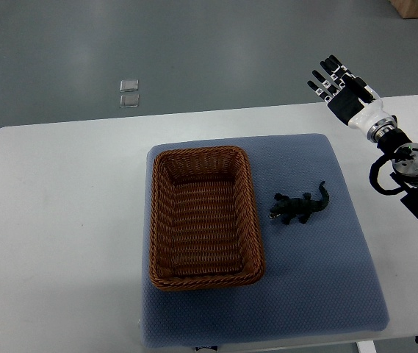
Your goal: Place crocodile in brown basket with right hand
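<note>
Brown basket [205,218] on blue mat [326,294], white table [62,220]. Dark crocodile [300,207] lies on mat just right of basket, apart from it. Right hand [342,90] fingers extended, empty, over table's far right edge.

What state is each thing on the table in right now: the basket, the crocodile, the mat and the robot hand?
brown basket: upright on the mat, empty.
crocodile: lying on the mat right of the basket, apart from it, not held.
blue mat: flat on the white table.
right robot hand: open, fingers extended, holding nothing, over the table's far right corner.
</note>
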Robot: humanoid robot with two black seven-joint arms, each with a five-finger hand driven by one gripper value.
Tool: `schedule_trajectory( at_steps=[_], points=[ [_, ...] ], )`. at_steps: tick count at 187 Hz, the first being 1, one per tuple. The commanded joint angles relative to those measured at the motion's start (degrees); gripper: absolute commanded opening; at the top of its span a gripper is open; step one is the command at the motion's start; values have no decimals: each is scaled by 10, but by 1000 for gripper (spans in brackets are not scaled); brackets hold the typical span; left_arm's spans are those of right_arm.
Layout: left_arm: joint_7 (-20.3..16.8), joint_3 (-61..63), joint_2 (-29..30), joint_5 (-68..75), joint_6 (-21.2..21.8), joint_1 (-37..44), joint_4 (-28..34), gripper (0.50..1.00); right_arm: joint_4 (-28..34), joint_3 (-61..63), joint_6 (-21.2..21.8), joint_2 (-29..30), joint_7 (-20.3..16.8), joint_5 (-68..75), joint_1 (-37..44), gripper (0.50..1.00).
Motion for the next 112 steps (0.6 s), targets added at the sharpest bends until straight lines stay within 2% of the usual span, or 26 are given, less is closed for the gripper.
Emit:
schedule_trajectory(
  at_steps=[1, 92, 112],
  points=[
    [0, 0, 0, 0, 0, 0, 1, 1000, 0, -1, -1, 0, -2, 1, 0, 985],
    [0, 0, 0, 0, 0, -1, -4, 1000, 13, -5, -3, 1, -8, -14, 2, 985],
    [0, 0, 0, 0, 0, -1, -2, 1000, 18, -6, -6, 1, -28, -61, 21, 983]
  ],
)
